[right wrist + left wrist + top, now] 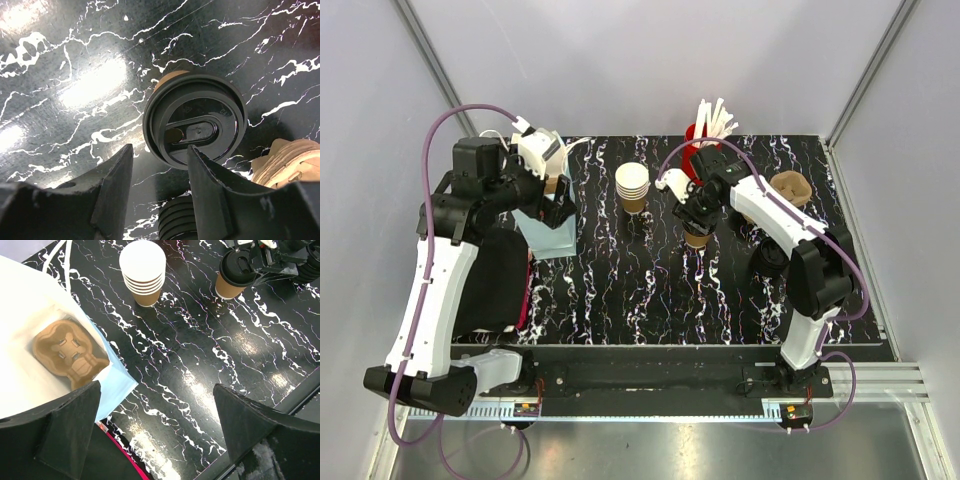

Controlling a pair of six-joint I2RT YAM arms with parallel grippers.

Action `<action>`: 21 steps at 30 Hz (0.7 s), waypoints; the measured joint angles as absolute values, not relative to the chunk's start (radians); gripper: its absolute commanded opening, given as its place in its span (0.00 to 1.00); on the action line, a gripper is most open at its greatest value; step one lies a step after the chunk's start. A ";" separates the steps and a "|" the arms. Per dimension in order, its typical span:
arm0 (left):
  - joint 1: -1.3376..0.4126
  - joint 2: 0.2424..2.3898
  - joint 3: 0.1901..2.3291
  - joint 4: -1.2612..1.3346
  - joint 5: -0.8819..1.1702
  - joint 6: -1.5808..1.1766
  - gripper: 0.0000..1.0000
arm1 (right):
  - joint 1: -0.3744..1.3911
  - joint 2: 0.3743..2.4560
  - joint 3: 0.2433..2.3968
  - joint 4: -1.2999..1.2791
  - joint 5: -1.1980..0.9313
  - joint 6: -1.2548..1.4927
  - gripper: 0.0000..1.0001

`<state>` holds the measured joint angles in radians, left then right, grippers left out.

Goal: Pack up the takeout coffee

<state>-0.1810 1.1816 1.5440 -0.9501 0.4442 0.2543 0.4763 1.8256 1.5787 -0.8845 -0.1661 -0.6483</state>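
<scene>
Right hand (160, 150) half-open over the small brown kraft-paper cup with black plastic lid (195, 125) on the black marbled table (600, 290), likely lining up a grab; left hand (156, 387) wide open above the light-blue paper bag (30, 285).

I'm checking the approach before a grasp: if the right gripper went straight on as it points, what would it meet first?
Probably the black lid of the takeout coffee: the right gripper points down at it, jaws apart, one jaw seemingly over the lid's near rim. How high above is unclear.
</scene>
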 measured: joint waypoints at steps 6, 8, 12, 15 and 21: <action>-0.179 1.193 1.544 -0.950 0.445 0.245 0.99 | 0.477 1.827 1.561 -0.859 -0.165 -0.680 0.44; -0.176 1.199 1.544 -0.950 0.445 0.242 0.99 | 0.477 1.827 1.557 -0.855 -0.165 -0.689 0.42; -0.175 1.203 1.544 -0.950 0.445 0.238 0.99 | 0.478 1.829 1.553 -0.848 -0.166 -0.702 0.35; -0.175 1.203 1.544 -0.950 0.445 0.236 0.99 | 0.478 1.830 1.550 -0.843 -0.167 -0.707 0.31; -0.175 1.208 1.544 -0.950 0.444 0.235 0.99 | 0.478 1.831 1.544 -0.840 -0.167 -0.716 0.10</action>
<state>-0.1745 1.2083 1.5440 -0.9497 0.4442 0.2352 0.4782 1.8305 1.5444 -0.8398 -0.1669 -0.7162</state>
